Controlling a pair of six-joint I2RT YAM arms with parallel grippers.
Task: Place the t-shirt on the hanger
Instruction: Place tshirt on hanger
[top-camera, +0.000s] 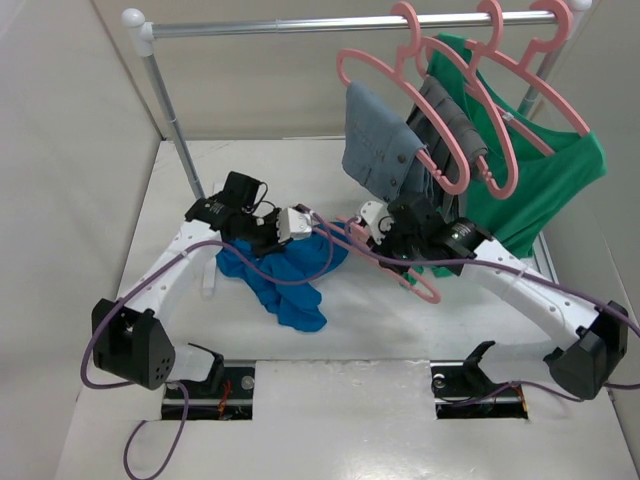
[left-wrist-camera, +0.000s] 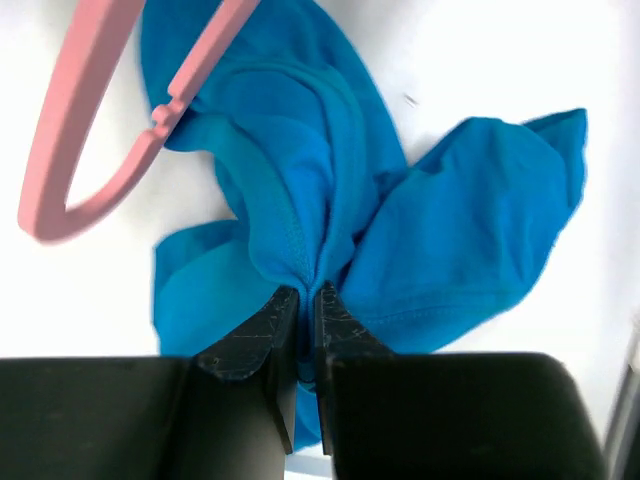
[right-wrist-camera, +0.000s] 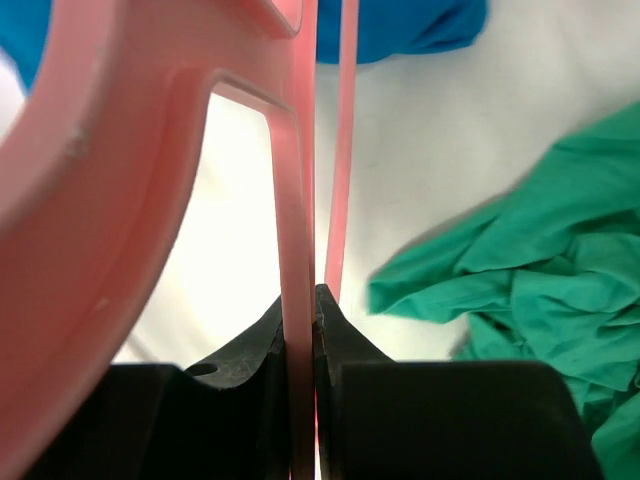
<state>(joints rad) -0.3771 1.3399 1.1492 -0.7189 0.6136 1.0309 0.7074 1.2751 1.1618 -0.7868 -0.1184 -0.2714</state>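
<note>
Two grips are set, little else. On the left, the left gripper (left-wrist-camera: 308, 292) is pinched tight on a fold of the blue t-shirt (left-wrist-camera: 330, 180), which lies crumpled on the table (top-camera: 400, 340). Further right, the right gripper (right-wrist-camera: 315, 300) clamps the hanger (right-wrist-camera: 292, 220), held low just beside the shirt. Threading probably hasn't begun, though the overhead view is cluttered. No writing or labels show.

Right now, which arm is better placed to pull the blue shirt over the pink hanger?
Left, probably. The left gripper is shut on a fold of the t-shirt, while the right gripper is shut on the hanger, so it can only steady that.
</note>
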